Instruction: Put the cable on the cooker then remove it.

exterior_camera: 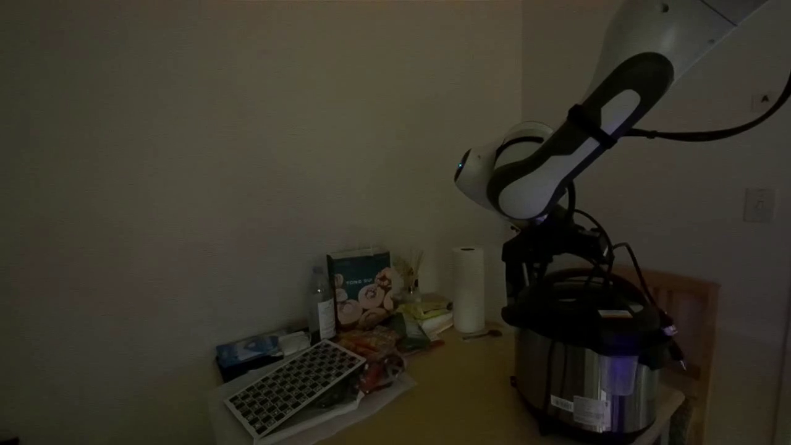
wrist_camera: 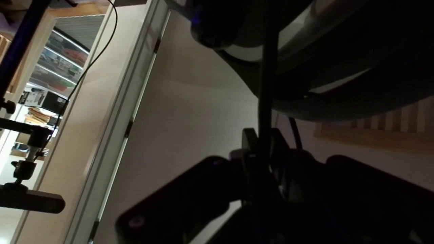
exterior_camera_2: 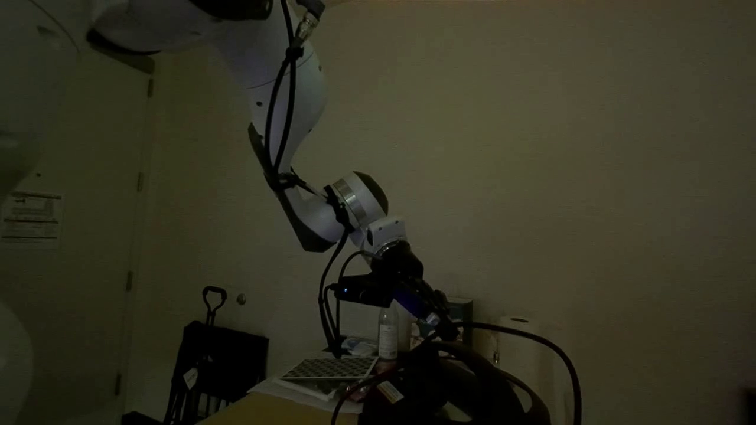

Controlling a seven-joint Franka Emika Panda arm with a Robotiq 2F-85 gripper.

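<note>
I'd call this a home, a kitchen or dining corner of it, though from my feed I can't rule out a lab furnished like one. Household goods gather on the yellowish bench [exterior_camera: 457, 395] in an exterior view: a steel-bodied cooker [exterior_camera: 575, 377] at lower right, a paper-towel roll [exterior_camera: 469, 290] right of centre, a printed box [exterior_camera: 359, 287] and a bottle [exterior_camera: 324, 312] around lower centre. A slatted wooden chair [exterior_camera: 707, 321] and a wall switch [exterior_camera: 759, 205] show at the right. Also in an exterior view, a door [exterior_camera_2: 82, 307] with a posted notice [exterior_camera_2: 31, 215] stands at left. My wrist view adds clear bins [wrist_camera: 62, 64], upper left, and a mounted camera [wrist_camera: 32, 200], lower left.
</note>
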